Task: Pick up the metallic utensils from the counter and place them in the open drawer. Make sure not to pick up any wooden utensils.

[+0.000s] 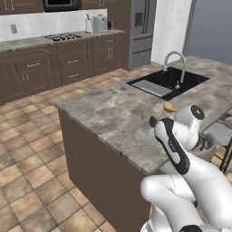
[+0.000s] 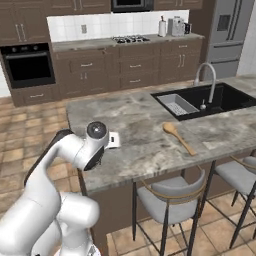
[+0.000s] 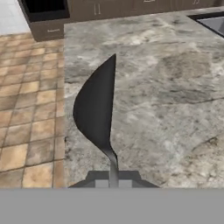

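- Gripper (image 3: 113,181) is clamping the metal spoon (image 3: 97,107) by its thin handle, jaws shut on it; the dark bowl is sticking out ahead of the fingertips, seen edge-on in the hand view.
- Spoon is hanging above the counter (image 3: 166,100), near its edge by the tiled floor (image 3: 30,109).
- Right base view: the arm's hand (image 2: 97,137) is sitting over the near left part of the counter (image 2: 130,125).
- Wooden spoon (image 2: 178,137) is lying flat on the counter, right of the hand and well apart from it, bowl pointing toward the sink (image 2: 200,102).
- Left base view: the wooden spoon's bowl (image 1: 170,107) is peeking out past the arm, near the sink (image 1: 167,81).
- Stools (image 2: 167,197) are standing under the counter's near side.
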### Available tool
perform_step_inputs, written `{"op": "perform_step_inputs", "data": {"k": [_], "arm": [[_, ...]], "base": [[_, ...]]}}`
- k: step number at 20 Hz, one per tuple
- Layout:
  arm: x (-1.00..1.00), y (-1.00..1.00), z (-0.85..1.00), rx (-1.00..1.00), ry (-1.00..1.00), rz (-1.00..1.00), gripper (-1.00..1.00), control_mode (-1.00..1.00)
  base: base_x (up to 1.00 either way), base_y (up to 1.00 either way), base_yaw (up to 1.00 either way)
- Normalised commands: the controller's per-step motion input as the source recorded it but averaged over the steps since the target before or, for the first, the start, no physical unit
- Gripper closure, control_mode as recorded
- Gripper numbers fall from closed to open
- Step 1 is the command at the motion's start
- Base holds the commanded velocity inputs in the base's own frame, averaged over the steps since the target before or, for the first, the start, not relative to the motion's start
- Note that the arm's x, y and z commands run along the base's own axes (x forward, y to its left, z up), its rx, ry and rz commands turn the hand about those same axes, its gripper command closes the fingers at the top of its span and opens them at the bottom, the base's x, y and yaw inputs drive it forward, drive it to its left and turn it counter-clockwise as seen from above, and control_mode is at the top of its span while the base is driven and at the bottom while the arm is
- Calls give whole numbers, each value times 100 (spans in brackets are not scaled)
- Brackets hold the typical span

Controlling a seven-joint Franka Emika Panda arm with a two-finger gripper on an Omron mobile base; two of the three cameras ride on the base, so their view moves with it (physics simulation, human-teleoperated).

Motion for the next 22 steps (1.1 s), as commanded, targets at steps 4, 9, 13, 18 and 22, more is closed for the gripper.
{"op": "perform_step_inputs", "data": {"k": [4,9,13,18,22], "arm": [[0,0,0,0,0,0,100,100],[0,0,0,0,0,0,100,100],[0,0,0,0,0,0,100,100],[0,0,0,0,0,0,100,100],[0,0,0,0,0,0,100,100]], "base": [[-100,100,12],[-70,100,8],[17,100,-11],[78,100,-31],[100,100,-38]]}}
